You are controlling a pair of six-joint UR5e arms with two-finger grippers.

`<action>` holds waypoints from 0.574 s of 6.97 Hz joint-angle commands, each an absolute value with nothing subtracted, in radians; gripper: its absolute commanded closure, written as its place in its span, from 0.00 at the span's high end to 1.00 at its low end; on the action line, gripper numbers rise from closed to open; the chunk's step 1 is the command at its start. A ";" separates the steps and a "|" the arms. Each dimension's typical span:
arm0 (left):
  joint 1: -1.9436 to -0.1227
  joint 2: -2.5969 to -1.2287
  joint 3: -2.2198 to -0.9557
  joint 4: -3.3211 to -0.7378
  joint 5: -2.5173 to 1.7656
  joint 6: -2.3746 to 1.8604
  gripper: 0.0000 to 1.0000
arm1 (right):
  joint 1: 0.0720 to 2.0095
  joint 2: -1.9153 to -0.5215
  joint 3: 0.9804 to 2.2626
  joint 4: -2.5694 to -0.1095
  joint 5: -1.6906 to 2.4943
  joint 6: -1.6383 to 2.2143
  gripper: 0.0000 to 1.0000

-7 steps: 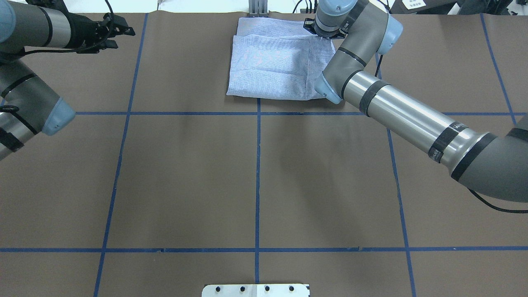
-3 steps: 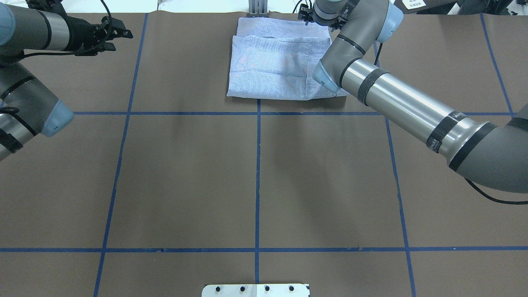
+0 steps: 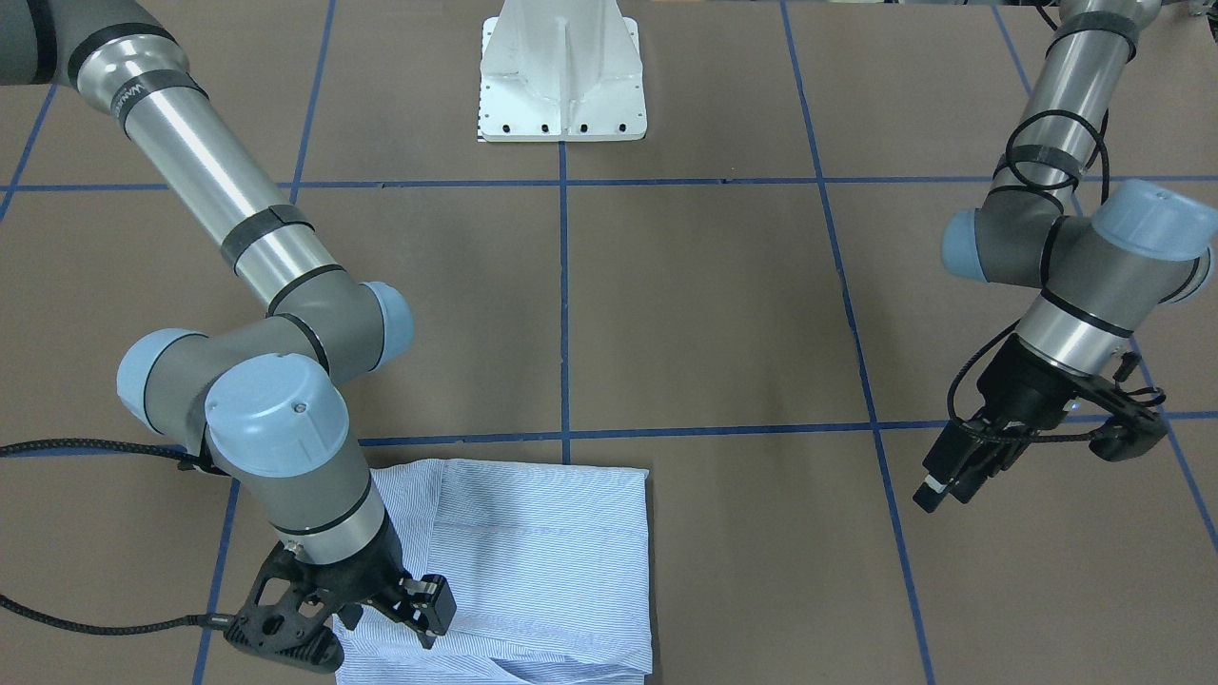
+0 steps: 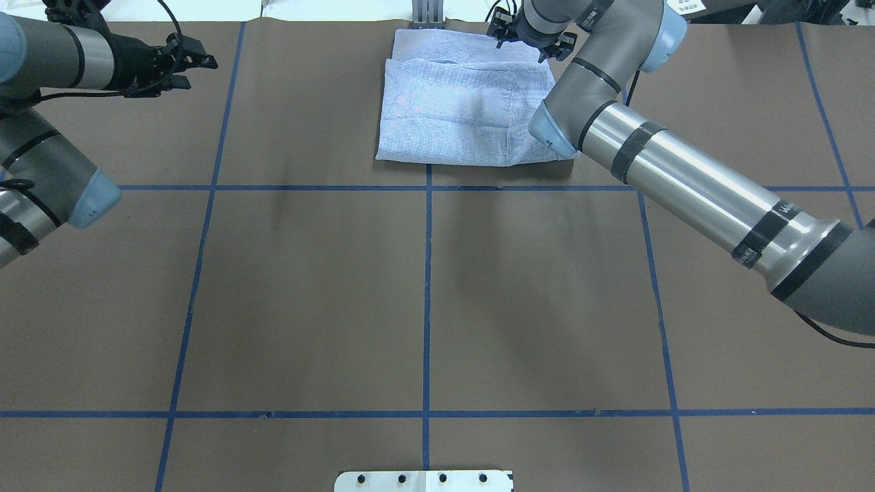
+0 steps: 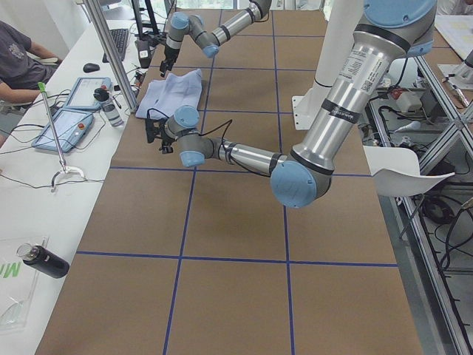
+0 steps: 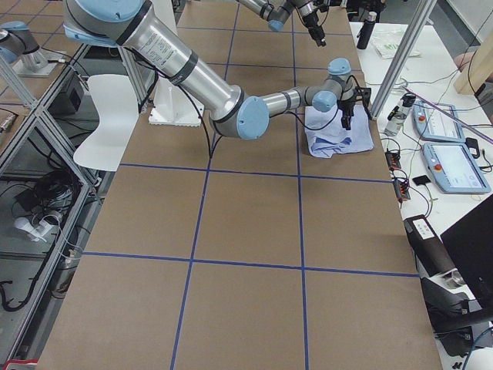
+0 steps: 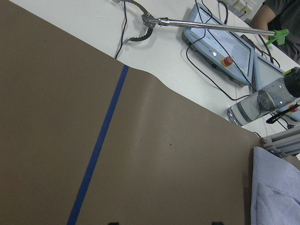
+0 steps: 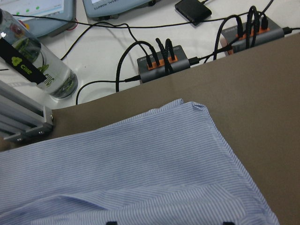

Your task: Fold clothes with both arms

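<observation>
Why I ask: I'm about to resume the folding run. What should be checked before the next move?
1. Right pincer free of cloth: ok; open above the far right corner of the shirt, nothing gripped in its wrist view.
2. Left pincer empty: ok; open over bare table, left of the shirt.
3. Shirt on the table: ok; a folded rectangle near the far edge.
4. Edges aligned: not ok; a lower layer sticks out along the far side.
5. Inner layers flat: cannot tell; hidden by the folds.
</observation>
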State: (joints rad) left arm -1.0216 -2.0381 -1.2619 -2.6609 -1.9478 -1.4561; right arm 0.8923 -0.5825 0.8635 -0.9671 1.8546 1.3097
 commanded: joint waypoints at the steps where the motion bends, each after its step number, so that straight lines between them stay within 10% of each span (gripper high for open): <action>1: -1.020 -2.039 -1.253 -2.671 -1.950 -1.456 0.73 | 0.841 -0.635 0.925 -0.985 1.867 1.348 0.00; 4: -1.019 -2.037 -1.253 -2.672 -1.951 -1.457 0.73 | 0.839 -0.591 0.780 -0.954 1.765 1.316 0.00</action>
